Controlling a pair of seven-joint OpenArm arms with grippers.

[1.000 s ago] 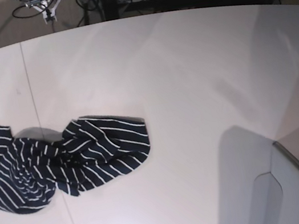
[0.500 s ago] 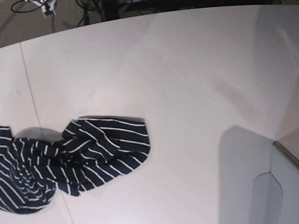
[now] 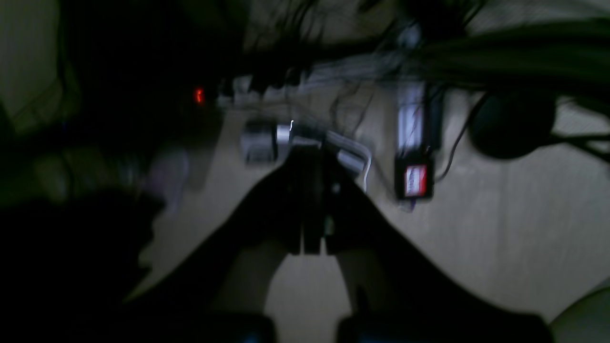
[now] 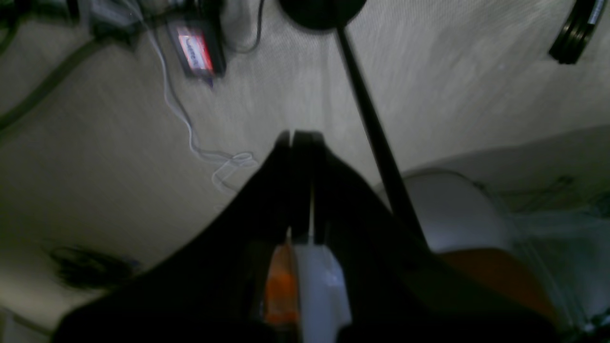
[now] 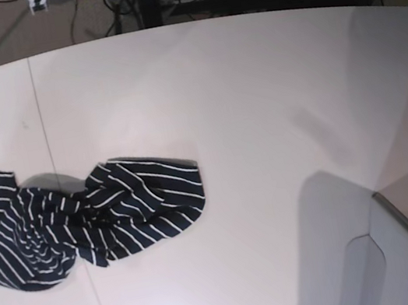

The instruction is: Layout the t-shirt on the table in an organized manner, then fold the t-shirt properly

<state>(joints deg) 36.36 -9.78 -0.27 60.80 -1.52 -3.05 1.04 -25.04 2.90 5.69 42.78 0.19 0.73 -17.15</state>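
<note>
Left pincer [image 3: 312, 200]: jaws pressed together, empty, above the floor with cables. Right pincer [image 4: 301, 186]: jaws likewise closed, nothing held, over floor. T-shirt [image 5: 82, 221]: lies crumpled and twisted at the left edge of the base view on the white tabletop [image 5: 260, 111], unfolded.

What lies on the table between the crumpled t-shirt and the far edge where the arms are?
Only bare table, crossed by its thin seam line, beyond the t-shirt; base view.
</note>
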